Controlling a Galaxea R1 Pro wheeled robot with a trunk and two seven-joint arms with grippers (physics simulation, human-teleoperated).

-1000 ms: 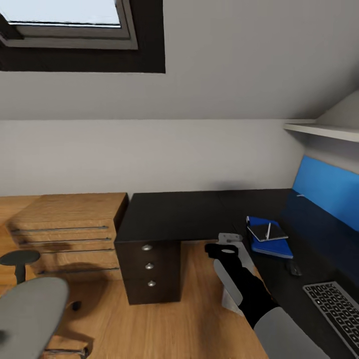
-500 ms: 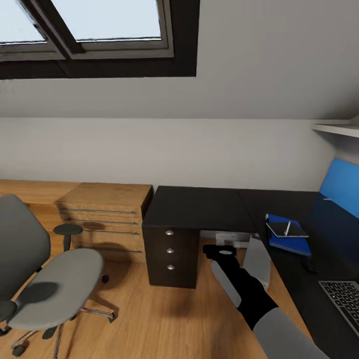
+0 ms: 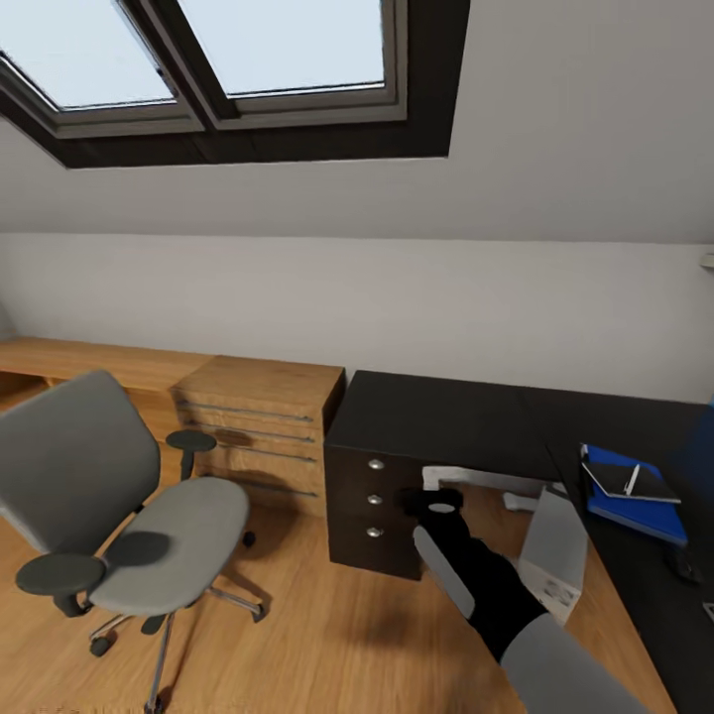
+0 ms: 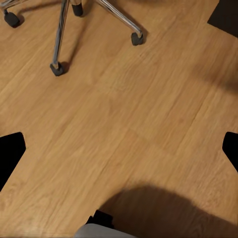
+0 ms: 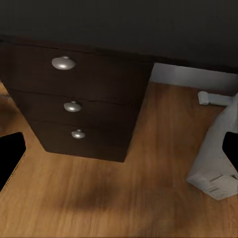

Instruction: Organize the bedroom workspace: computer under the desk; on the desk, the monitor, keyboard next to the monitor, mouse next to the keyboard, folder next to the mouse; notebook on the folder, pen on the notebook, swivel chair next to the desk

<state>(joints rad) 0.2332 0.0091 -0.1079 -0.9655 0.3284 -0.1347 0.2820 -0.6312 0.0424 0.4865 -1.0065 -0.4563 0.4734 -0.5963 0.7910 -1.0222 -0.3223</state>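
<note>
The swivel chair (image 3: 119, 516) stands on the wood floor (image 3: 317, 635) well apart from the desk (image 3: 466, 421), its grey seat empty; the left wrist view shows its chrome legs and castors (image 4: 57, 68) over the planks. A low light-wood cabinet (image 3: 263, 421) stands between chair and desk, against the wall. The desk's drawer unit (image 3: 375, 501) shows three round silver knobs (image 5: 63, 62). The computer (image 3: 555, 545) stands on the floor under the desk, a wide gap to the right of the drawer unit. On the desk's right wing the blue folder (image 3: 635, 491) lies flat, the notebook (image 3: 630, 478) on top of it and the pen (image 3: 632, 480) on the notebook. A small dark object near it at the picture's edge may be the mouse (image 3: 684, 565).

The right gripper (image 3: 436, 499) hangs in front of the drawer unit, its dark fingers (image 5: 11, 156) spread wide with nothing between them. The left gripper's fingers (image 4: 10, 153) are likewise wide apart and empty above the floor.
</note>
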